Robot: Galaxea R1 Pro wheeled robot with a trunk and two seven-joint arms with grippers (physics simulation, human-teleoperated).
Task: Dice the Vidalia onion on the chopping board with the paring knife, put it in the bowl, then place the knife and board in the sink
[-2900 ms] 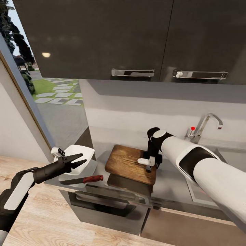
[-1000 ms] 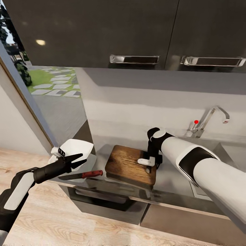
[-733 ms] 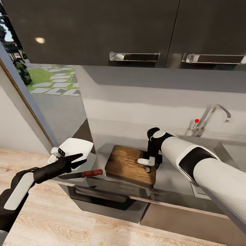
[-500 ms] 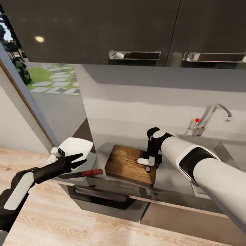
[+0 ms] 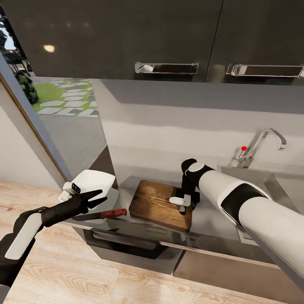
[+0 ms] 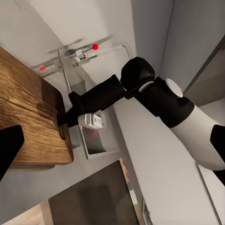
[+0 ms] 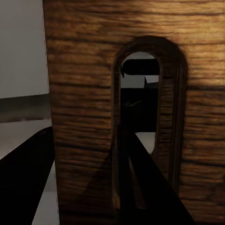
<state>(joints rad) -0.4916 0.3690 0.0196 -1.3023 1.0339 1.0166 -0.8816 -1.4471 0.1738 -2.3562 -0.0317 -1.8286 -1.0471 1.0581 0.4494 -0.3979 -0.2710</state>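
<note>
The brown chopping board [image 5: 158,202] lies over the grey countertop [image 5: 211,220], its near edge seemingly a little raised. My right gripper [image 5: 184,203] is shut on the board's right edge by the handle slot [image 7: 138,108]; one dark finger [image 7: 154,187] lies over the slot, the other beyond the board's [image 7: 79,93] edge. The paring knife [image 5: 103,214] lies on the counter left of the board. Just above it my left gripper [image 5: 96,198] hovers open and holds nothing. Behind it stands the white bowl [image 5: 90,183]. The sink [image 5: 236,169] is at the right. The onion is out of view.
A chrome faucet [image 5: 264,141] with a red knob [image 5: 243,148] rises behind the sink. Dark upper cabinets [image 5: 169,38] with bar handles hang overhead. A window [image 5: 55,105] is on the left. Wooden floor [image 5: 63,270] lies before the counter's cabinets.
The whole head picture has shifted since the earliest frame, so the camera moved. Both arms nearly keep their poses, the right still shut on the board. Over the last half second my right gripper and the board have shifted slightly.
</note>
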